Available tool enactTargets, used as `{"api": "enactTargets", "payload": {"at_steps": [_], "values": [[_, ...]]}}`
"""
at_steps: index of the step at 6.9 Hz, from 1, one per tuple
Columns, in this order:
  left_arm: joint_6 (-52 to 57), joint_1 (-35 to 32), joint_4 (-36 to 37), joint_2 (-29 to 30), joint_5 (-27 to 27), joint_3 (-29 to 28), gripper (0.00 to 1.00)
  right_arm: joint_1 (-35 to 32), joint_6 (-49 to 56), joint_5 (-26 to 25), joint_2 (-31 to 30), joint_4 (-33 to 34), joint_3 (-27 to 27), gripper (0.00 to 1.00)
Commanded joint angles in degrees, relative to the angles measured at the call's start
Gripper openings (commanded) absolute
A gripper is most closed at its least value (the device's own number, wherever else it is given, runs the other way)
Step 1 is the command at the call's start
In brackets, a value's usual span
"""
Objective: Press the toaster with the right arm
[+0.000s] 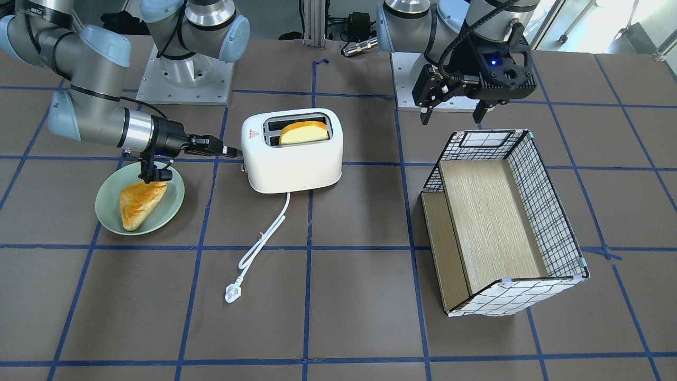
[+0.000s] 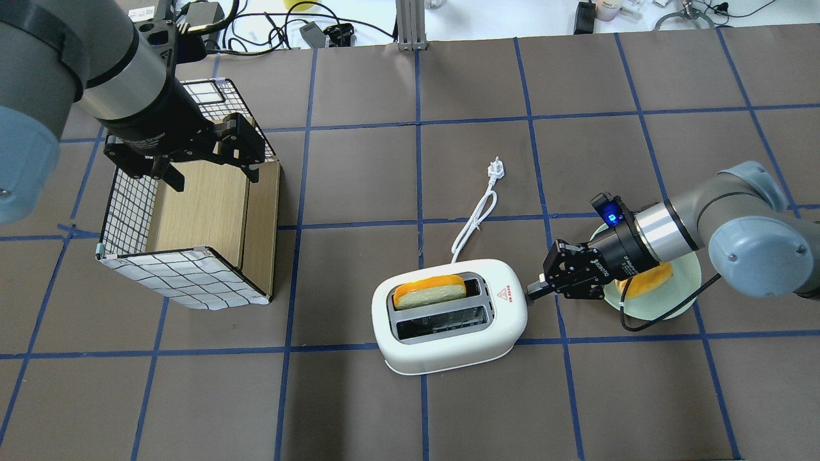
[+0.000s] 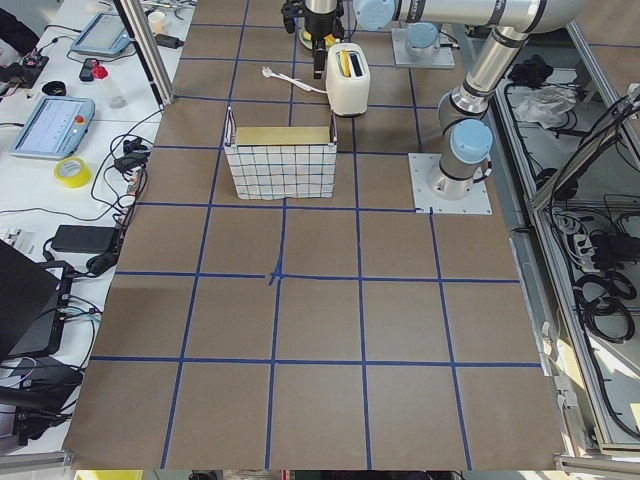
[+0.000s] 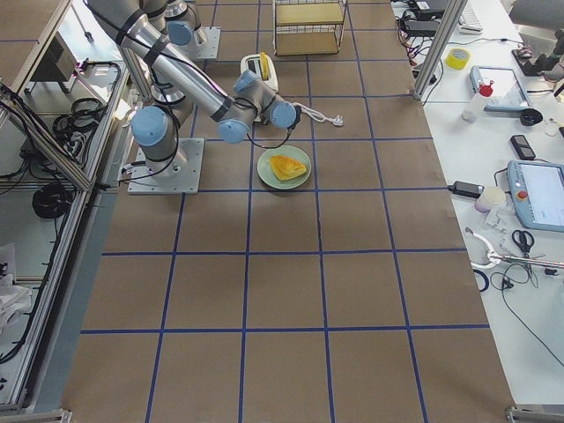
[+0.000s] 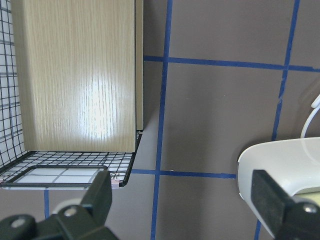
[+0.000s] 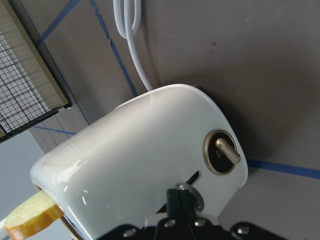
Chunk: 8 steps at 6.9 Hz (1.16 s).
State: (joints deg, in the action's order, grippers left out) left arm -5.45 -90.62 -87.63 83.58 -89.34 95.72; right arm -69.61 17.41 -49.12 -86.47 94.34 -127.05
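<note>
- White and rounded, the toaster (image 1: 291,164) stands on the brown table (image 1: 370,317) in front of the robot, with its two slots facing up and a small red triangle mark on top.
- A bread slice (image 1: 302,133) stands in the toaster's slot farther from the robot, and its crust rises above the rim.
- The right gripper (image 1: 232,152) slants down against the toaster's end face on the robot's right. Its fingers are pressed together into one dark tip with nothing between them.
- In the right wrist view that tip (image 6: 179,196) sits at the lever slot, just beside the round metal dial (image 6: 222,152). Whether it bears down on the lever cannot be told.
- The right arm (image 1: 90,124) reaches in low over a pale green plate (image 1: 106,214). The plate sits near that same end of the toaster and holds a golden triangular pastry (image 1: 138,203).
- A white cord (image 1: 264,238) leaves the toaster's side away from the robot, loops once and ends in a plug (image 1: 231,292) lying well apart from the toaster.
- Off the toaster's other end, well apart from it, rests a black-grid wire basket (image 1: 547,211) with pale wood panels inside.
- The left gripper (image 1: 452,114) hangs above the basket's edge nearest the robot, with its fingers spread wide and holding nothing.
</note>
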Motion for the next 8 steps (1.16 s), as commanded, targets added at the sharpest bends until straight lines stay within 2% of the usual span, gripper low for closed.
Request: {"api": "enactTargets", "payload": {"at_steps": [1, 2, 3, 4, 5, 7, 8], "values": [[0.0, 0.0, 0.0, 0.0, 0.0, 0.0, 1.00, 0.1, -3.3, -2.8, -0.5, 0.2, 0.9, 0.00], [0.0, 0.0, 0.0, 0.0, 0.0, 0.0, 1.00, 0.1, -8.8, -6.6, -1.3, -0.6, 4.0, 0.00], [0.0, 0.0, 0.0, 0.0, 0.0, 0.0, 1.00, 0.1, -9.8, -7.3, -2.8, -2.9, 7.0, 0.00], [0.0, 0.0, 0.0, 0.0, 0.0, 0.1, 1.00, 0.1, -11.3, -7.5, -3.7, -7.0, 9.2, 0.14], [0.0, 0.0, 0.0, 0.0, 0.0, 0.0, 1.00, 0.1, -14.3, -10.5, -4.5, -7.4, 12.0, 0.31], [0.0, 0.0, 0.0, 0.0, 0.0, 0.1, 1.00, -0.1, -14.8, -19.1, -6.2, -7.6, 18.4, 1.00], [0.0, 0.0, 0.0, 0.0, 0.0, 0.1, 1.00, -0.1, -16.4, -23.1, -7.7, -7.6, 20.5, 1.00]]}}
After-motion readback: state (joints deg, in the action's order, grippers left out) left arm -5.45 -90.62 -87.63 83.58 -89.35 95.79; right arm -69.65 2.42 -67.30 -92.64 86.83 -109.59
